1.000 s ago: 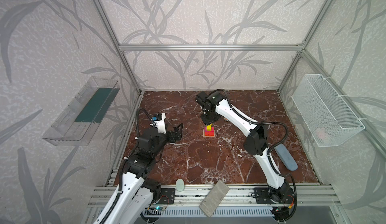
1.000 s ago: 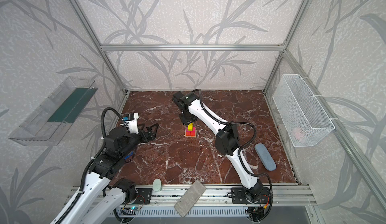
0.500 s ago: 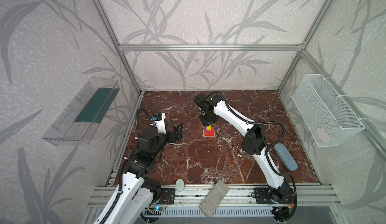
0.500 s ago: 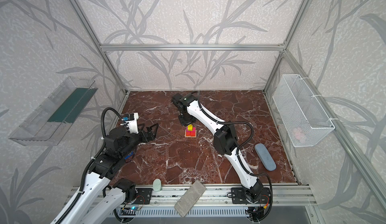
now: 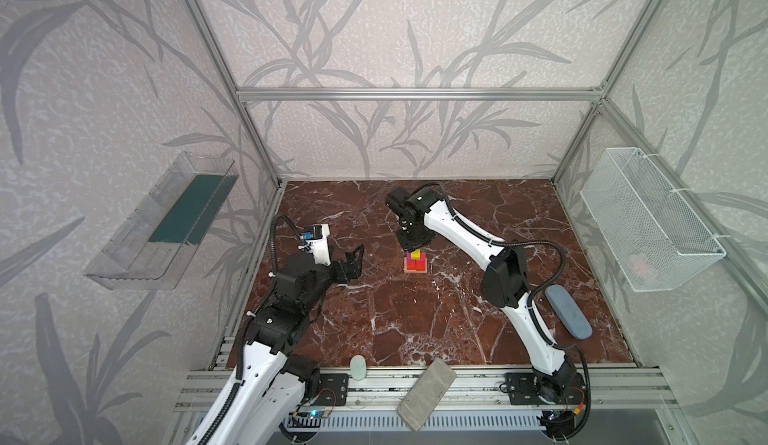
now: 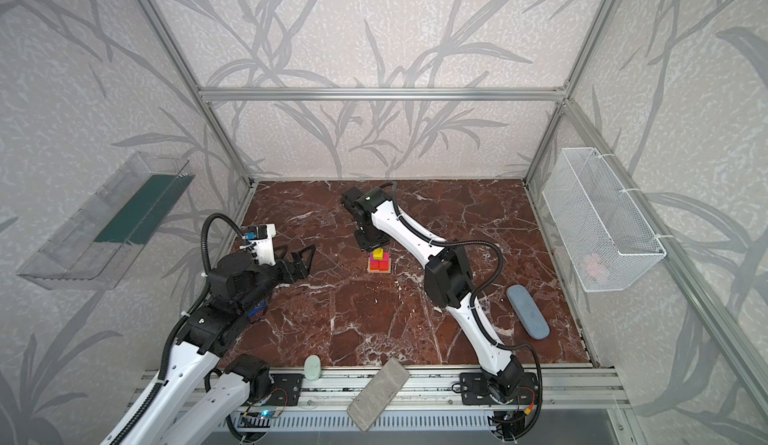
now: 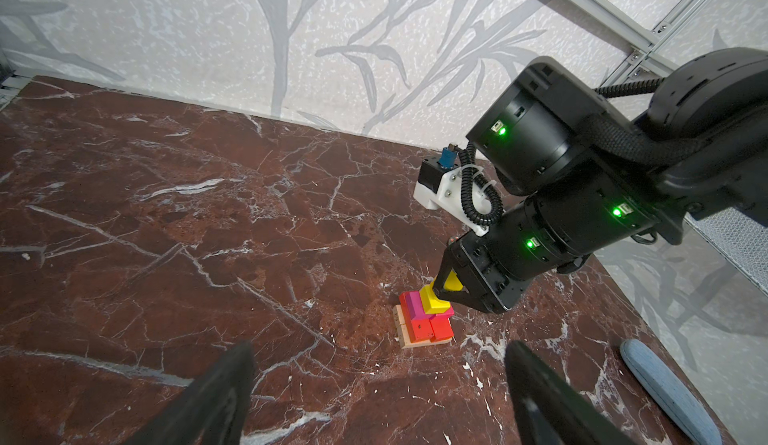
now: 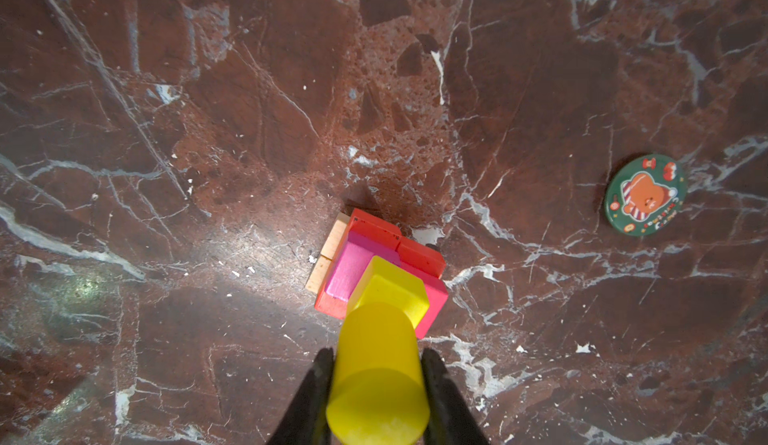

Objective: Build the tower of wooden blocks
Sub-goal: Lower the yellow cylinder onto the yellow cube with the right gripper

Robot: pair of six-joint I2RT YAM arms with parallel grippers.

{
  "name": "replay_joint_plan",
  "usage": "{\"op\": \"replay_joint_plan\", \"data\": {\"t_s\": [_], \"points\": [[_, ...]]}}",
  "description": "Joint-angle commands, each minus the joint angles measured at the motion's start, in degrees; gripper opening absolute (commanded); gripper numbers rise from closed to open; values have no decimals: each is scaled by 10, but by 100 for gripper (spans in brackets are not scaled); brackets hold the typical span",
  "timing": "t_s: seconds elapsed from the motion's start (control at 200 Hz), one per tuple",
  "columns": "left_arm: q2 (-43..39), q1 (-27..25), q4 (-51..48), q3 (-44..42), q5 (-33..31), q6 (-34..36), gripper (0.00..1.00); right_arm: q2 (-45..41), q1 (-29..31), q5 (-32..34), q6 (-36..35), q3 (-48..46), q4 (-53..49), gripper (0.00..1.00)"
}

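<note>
Right hand point(image 8: 378, 355) clamps the yellow cylinder point(image 8: 376, 405) over the yellow cube point(image 8: 395, 293) atop the tower point(image 5: 416, 262) on the surface point(image 5: 415, 318); left hand point(image 7: 380, 351) stands spread and empty, well apart. An off-centre or tilted release could topple the cylinder, and a sideways nudge could shift the tower.

Both top views give you the same high look from above the front rail point(image 5: 478, 382), facing the back wall and tilted down, so the whole table point(image 5: 415, 318) and the side walls fall in each. They overlap almost wholly, with a slight sideways shift. Your left wrist camera sits low near the table's left edge and looks across at the tower point(image 7: 422, 318) and the right arm point(image 7: 582, 214) from some way off. Your right wrist camera looks straight down on the tower from close above, with the cylinder point(image 8: 376, 380) nearest its lens. All four views share the tower.
</note>
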Motion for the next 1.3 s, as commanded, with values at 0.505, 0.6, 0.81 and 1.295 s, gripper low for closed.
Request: {"op": "replay_joint_plan", "data": {"t_s": [0.505, 0.6, 0.81, 1.295], "points": [[-3, 2, -7, 13, -7, 8, 92, 2, -2, 2, 8, -26, 10, 0], [-4, 2, -7, 13, -7, 8, 92, -3, -3, 3, 8, -33, 14, 0], [-4, 2, -8, 13, -7, 8, 92, -11, -5, 3, 9, -48, 20, 0], [-4, 1, -9, 12, -9, 9, 92, -24, -10, 3, 11, -57, 25, 11]]}}
